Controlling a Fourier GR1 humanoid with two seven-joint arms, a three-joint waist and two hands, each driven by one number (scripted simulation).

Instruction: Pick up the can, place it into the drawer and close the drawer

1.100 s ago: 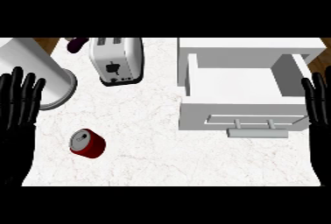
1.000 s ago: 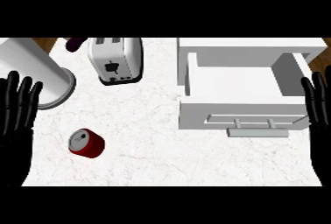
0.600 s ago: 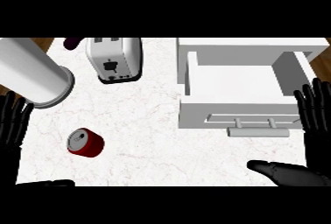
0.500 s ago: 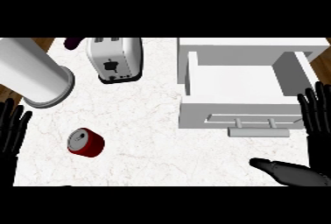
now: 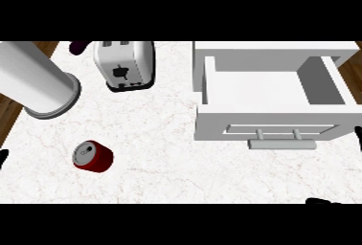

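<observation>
Of the robot's body only 3 small black pieces show: the left hand (image 5: 2,158) at the left edge and the right hand (image 5: 322,201) at the right and lower edges

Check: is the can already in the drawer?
No: the red can sits on the marble counter at lower left, well apart from the open white drawer, whose inside shows nothing.

Red can (image 5: 93,156) on the marble counter (image 5: 163,143), well apart from the open white drawer (image 5: 272,93); toaster (image 5: 126,64) behind.
</observation>
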